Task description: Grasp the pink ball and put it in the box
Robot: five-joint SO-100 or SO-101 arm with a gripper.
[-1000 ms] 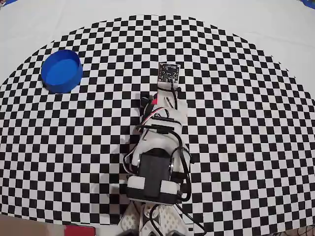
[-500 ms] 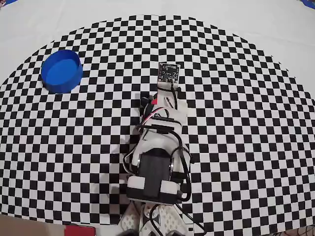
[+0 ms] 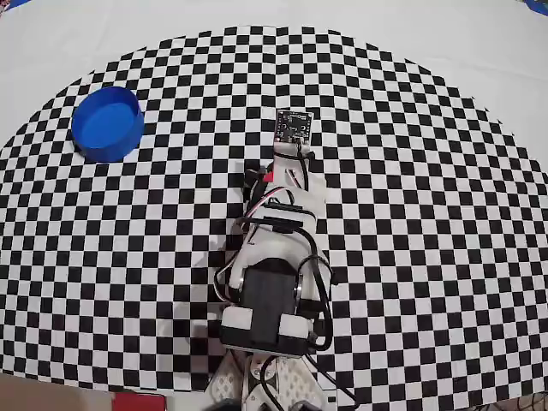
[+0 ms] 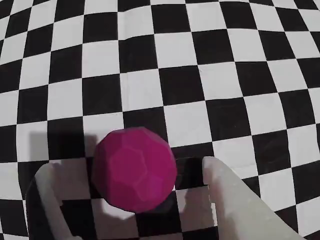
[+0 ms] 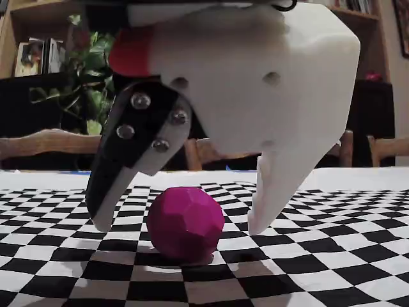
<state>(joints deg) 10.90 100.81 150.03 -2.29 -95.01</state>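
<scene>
Pink ball: the pink ball (image 5: 185, 222) is sitting on the checkered table (image 5: 332, 256), faceted and magenta; in the wrist view (image 4: 135, 169) it is lying low in the picture.
Tool: the tool (image 5: 176, 225) is standing spread, one finger on each side of the ball, neither pressing on it in the fixed view.
Box: the box (image 3: 107, 125), round and blue, is resting at the far left of the overhead view, well apart from the arm (image 3: 274, 257).
Ball from above: the arm is hiding it.
</scene>
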